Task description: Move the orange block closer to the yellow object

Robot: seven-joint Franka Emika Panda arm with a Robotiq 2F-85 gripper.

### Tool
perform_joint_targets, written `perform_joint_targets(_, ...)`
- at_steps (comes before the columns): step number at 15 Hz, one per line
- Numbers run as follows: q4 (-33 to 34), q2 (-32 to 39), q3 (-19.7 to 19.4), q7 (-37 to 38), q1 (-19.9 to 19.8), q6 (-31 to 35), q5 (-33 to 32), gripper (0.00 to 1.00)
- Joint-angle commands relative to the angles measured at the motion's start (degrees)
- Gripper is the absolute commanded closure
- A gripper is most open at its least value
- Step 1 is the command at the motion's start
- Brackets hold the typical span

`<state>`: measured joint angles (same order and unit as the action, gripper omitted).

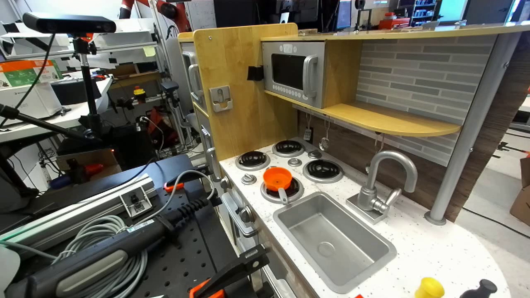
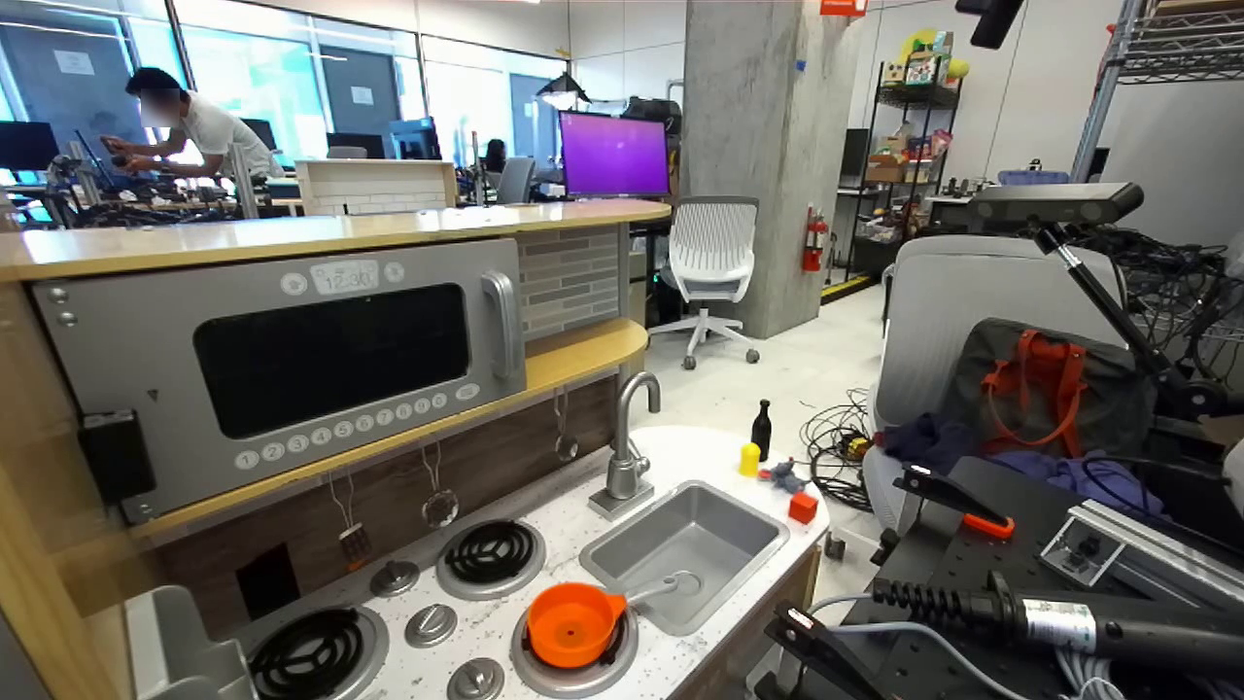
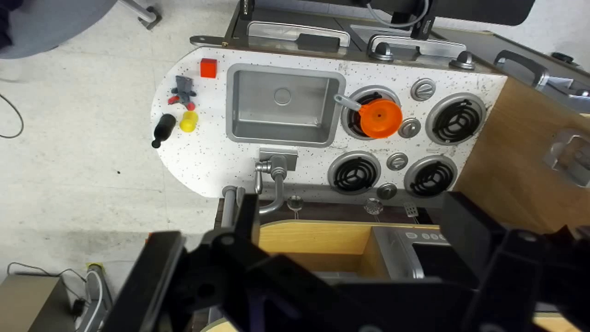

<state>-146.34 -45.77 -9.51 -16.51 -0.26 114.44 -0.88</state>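
The small orange-red block (image 3: 208,68) sits on the white countertop near the sink's end in the wrist view. It also shows in an exterior view (image 2: 803,507), and only its tip shows at the bottom edge of an exterior view (image 1: 359,296). The bright-yellow rounded object (image 3: 189,121) stands on the same counter end, apart from the block; it shows in both exterior views (image 1: 430,287) (image 2: 749,459). My gripper (image 3: 351,203) is open with nothing between its fingers, high above the kitchen, away from both things. It is out of view in one exterior view and shows at the top edge of the other.
A grey toy with red parts (image 3: 183,90) lies between block and yellow object. A black bottle (image 3: 164,128) is beside the yellow object. The sink (image 3: 282,138), faucet (image 3: 278,166), orange pan (image 3: 381,118), microwave shelf (image 1: 385,118) and grey post (image 1: 476,124) stand around.
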Motion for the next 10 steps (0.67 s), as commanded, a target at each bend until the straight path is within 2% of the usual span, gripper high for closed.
perform_joint_targets(1, 0.8, 1.3, 0.1, -0.3, 0.5, -0.2, 0.5, 0.0)
perform_joint_targets(5, 2.1, 5.9, 1.4, 0.5, 0.6, 0.2, -0.3, 0.0)
perform_joint_targets(7, 3.3, 10.3, 2.6, 1.4, 0.6, 0.7, -0.7, 0.0)
perform_joint_targets(10, 3.9, 19.2, 4.0, 0.5, 2.3, 9.0, 0.0, 0.0)
